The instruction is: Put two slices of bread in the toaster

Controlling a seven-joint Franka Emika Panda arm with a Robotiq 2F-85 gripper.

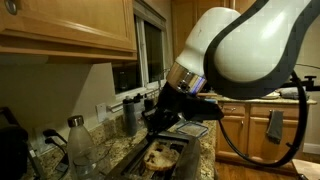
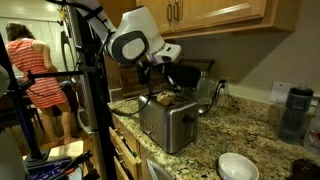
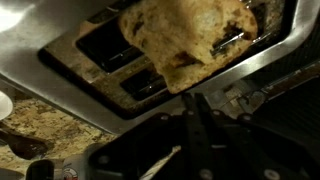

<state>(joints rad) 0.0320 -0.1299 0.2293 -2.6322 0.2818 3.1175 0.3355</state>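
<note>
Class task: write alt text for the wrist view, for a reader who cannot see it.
A mottled tan slice of bread rests just beyond the gripper, over the two dark slots of a shiny steel toaster. Speckled granite countertop shows at the lower left.

The arm [image 1: 250, 45] has glossy white rounded housings with black joint bands, a black cable [image 1: 301, 120] looped alongside, and a dark gripper [image 3: 190, 98].
</note>
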